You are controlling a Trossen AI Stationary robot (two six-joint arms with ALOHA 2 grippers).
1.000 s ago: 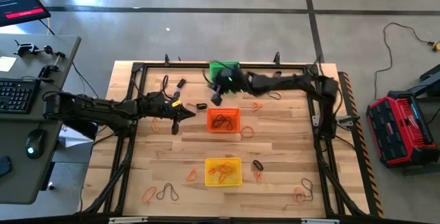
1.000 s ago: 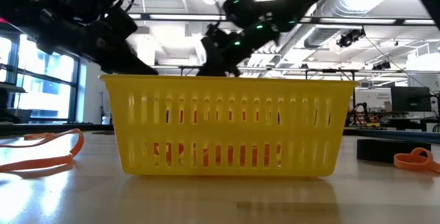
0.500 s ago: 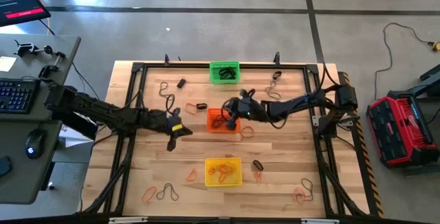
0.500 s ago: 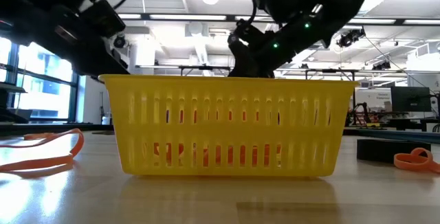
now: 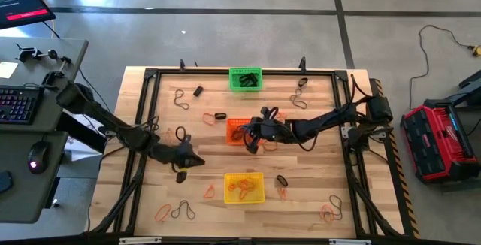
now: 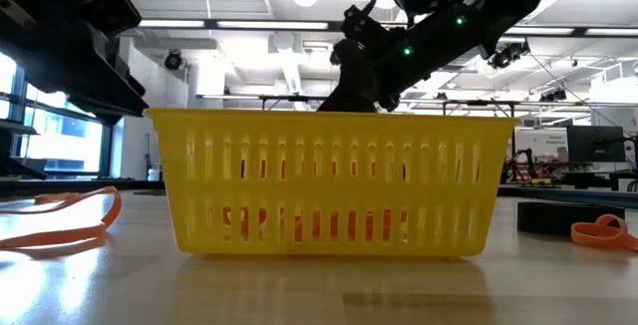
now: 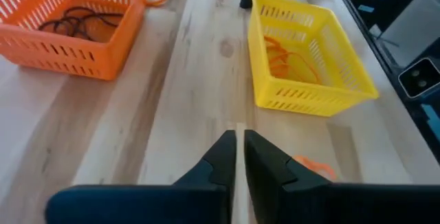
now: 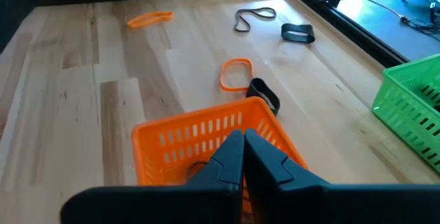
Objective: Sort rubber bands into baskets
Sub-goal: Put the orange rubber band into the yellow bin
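- Since a second ago the right gripper (image 5: 252,141) has come away from the green basket (image 5: 246,79) at the far edge and now sits at the near right corner of the orange basket (image 5: 244,131). The left gripper (image 5: 197,161) has pulled back from mid-table toward the near left, short of the yellow basket (image 5: 244,187).
- Right wrist view: the right fingers (image 8: 230,157) are pressed together over the orange basket (image 8: 206,141). I see nothing pinched between them, but a thin band could hide there.
- Left wrist view: the left fingers (image 7: 223,157) are also together, with nothing visible between them, and point across bare wood at the yellow basket (image 7: 306,62). An orange band (image 7: 313,167) lies on the table just beside them.
- Contents so far: dark bands (image 7: 69,23) in the orange basket, orange bands (image 7: 285,59) in the yellow one, and a dark item in the green one.
- Loose bands are scattered about the table (image 5: 316,173): an orange loop (image 8: 236,74) and a thick black band (image 8: 265,95) lie just past the orange basket.
- My judgement: the left arm is lining up the next pick. To do it well I would part the fingers before descending, straddle one strand of the orange band, close low against the wood, then lift clear of the basket rim before carrying.
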